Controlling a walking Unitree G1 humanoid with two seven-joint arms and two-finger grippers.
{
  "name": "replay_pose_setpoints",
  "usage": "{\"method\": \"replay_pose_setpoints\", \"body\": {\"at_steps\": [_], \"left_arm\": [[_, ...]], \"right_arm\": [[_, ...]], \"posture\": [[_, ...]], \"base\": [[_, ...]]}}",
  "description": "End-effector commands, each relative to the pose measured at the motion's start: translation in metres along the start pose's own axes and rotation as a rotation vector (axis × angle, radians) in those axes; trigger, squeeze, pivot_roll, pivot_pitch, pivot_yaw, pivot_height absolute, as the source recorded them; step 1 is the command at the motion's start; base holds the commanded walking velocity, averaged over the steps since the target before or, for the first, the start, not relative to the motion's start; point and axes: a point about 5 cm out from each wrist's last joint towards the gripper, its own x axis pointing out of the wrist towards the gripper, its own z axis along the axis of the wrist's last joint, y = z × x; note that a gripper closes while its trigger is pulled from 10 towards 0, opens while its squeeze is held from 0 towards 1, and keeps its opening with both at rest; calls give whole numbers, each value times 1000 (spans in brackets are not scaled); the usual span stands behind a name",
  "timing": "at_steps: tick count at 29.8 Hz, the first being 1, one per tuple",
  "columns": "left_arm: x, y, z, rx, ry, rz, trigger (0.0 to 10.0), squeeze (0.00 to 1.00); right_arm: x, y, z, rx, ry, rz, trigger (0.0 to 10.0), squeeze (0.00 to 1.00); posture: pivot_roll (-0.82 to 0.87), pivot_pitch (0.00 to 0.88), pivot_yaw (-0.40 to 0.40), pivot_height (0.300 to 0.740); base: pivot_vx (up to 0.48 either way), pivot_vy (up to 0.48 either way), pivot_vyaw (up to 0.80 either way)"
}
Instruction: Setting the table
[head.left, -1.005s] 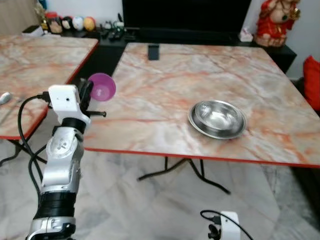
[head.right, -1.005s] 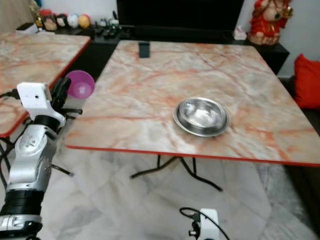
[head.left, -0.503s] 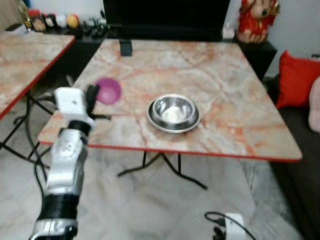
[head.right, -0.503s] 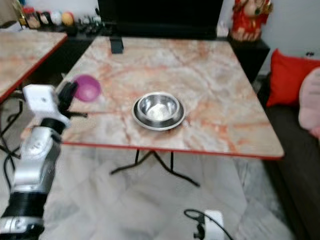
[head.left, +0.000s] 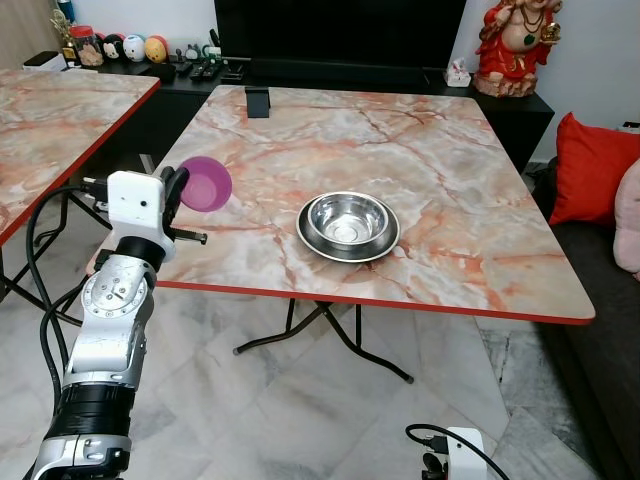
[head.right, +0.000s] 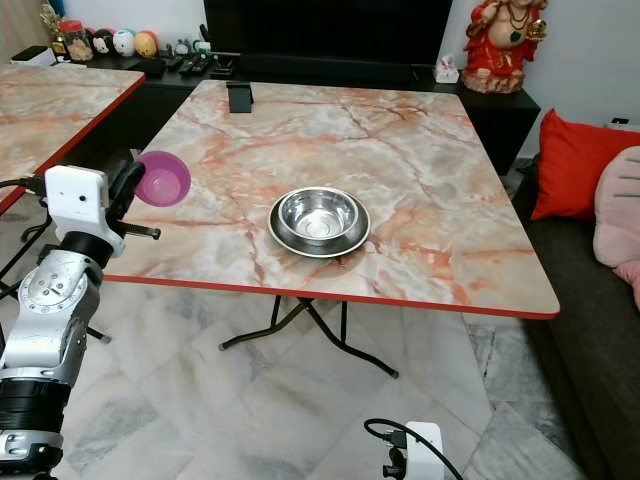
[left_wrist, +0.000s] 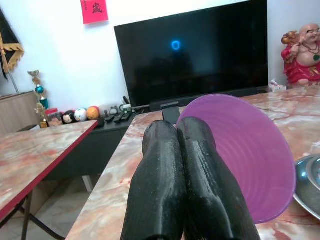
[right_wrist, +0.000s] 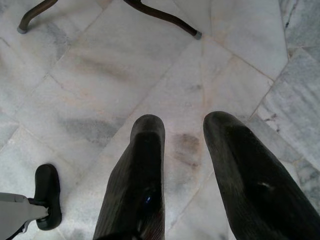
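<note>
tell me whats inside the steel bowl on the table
Nothing can be seen inside the steel bowl; its shiny bottom is bare. It seems to sit in a second steel dish, whose inside is covered.

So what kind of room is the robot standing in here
Most likely a home living and dining room: a large dark television on a low cabinet, a marble-patterned folding table holding a steel bowl, and a red cushion on a sofa.

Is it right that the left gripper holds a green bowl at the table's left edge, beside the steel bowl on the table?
Not quite. The bowl in the left gripper is purple, as the left eye view shows. The rest stands: it is held at the table's left edge, with the steel bowl on the table.
</note>
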Motion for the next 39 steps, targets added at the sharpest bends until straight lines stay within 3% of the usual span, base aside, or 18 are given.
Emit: {"method": "replay_pose_setpoints", "body": {"at_steps": [1,26,39], "left_arm": [[1,2,3,-1,-13,8,10000,0],[4,-4,4,-45,-27,27,10000,0],[7,-5,2,-100,8,4,10000,0]], "right_arm": [[0,-3,0,9,0,-7,10000,0],[0,-4,3,-4,-6,-6,10000,0],[0,-4,2,-10,0,1,10000,0]], "posture": [[92,0,-52,740],[85,0,-53,740],[92,0,-55,740]], "base": [[0,0,0],[354,0,-81],[0,0,0]]}}
